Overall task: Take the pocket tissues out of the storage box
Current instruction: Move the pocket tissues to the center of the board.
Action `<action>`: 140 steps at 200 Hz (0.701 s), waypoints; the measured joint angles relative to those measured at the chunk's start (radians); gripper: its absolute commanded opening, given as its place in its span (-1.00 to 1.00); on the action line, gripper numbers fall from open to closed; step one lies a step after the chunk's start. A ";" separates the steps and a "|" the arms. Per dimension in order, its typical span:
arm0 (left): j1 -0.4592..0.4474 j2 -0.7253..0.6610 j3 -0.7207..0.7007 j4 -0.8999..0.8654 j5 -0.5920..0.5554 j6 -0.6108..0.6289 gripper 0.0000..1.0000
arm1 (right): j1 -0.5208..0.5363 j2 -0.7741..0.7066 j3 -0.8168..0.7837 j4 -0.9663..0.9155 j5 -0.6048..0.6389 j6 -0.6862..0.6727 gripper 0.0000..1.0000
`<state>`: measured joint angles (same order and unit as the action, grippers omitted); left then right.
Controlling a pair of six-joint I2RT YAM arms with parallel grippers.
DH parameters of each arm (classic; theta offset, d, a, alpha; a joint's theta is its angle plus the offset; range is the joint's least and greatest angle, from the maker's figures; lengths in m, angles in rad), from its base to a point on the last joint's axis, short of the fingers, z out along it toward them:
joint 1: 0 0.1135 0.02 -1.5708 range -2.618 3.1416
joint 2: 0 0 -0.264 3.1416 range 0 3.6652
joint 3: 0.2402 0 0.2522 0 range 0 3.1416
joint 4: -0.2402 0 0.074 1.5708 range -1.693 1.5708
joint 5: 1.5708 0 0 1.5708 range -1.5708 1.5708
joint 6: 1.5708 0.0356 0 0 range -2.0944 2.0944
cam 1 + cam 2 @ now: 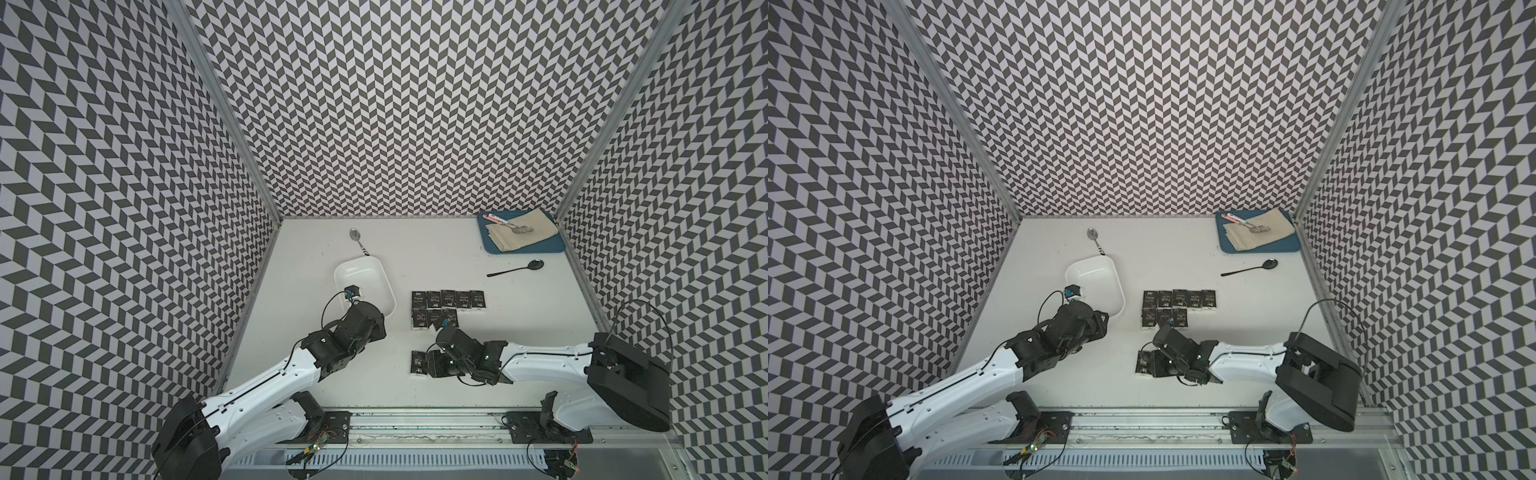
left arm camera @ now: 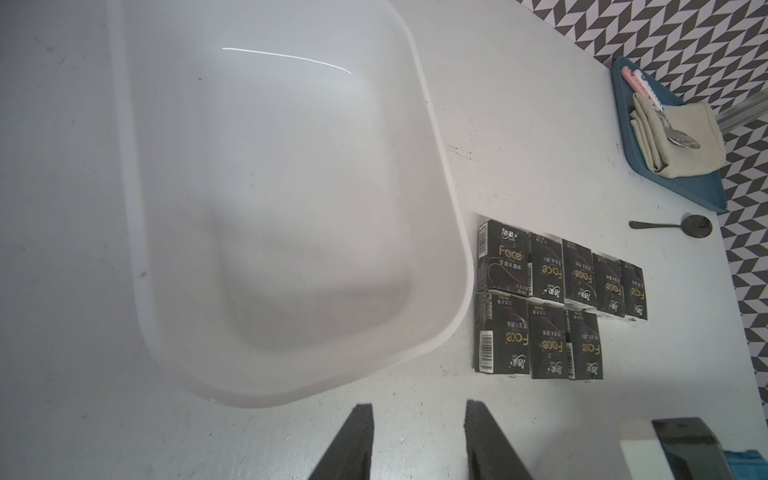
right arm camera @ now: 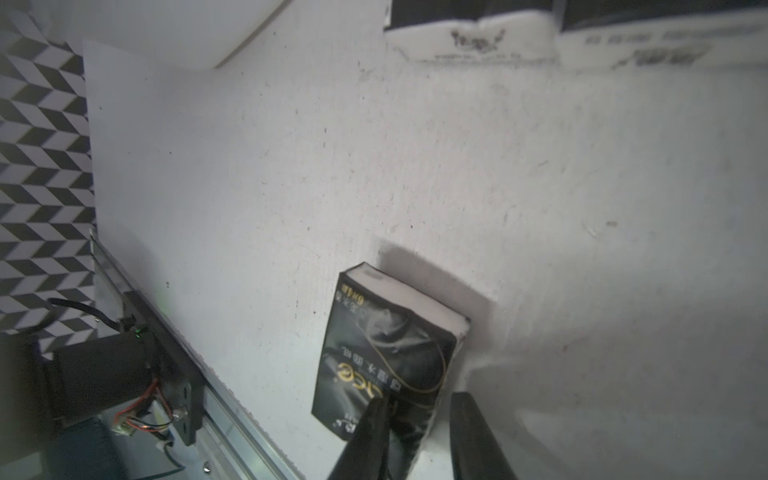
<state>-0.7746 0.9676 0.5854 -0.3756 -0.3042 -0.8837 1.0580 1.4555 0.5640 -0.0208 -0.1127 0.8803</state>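
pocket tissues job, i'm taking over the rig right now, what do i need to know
Left gripper: open, empty, near the storage box.
Right gripper: fingers straddle the ninth packet, on the table apart from the rest; firm grip not confirmed.
Eight packets: two rows on the table beside the box.
Done: box empty, all nine out.
Left: probably only placing the ninth packet with the rows.

storage box [image 1: 365, 282] — white | pocket tissues [image 1: 448, 298] — black (gold lettering) | tray [image 1: 532, 248] blue | walls [image 1: 374, 104] black-white chevrons
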 measured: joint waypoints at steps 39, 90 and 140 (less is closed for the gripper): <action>0.017 -0.009 0.000 0.000 0.003 0.006 -0.18 | -0.001 -0.004 0.000 -0.006 0.018 0.001 -0.76; 0.023 0.002 0.000 0.001 0.011 0.021 -0.18 | -0.058 -0.089 -0.053 -0.066 0.050 -0.008 -0.81; 0.028 0.025 0.000 0.008 0.015 0.029 -0.17 | -0.201 -0.246 -0.143 -0.186 0.067 -0.052 -0.76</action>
<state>-0.7464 0.9924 0.5854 -0.3679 -0.2890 -0.8551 0.8574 1.2095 0.4206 -0.2066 -0.0460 0.8280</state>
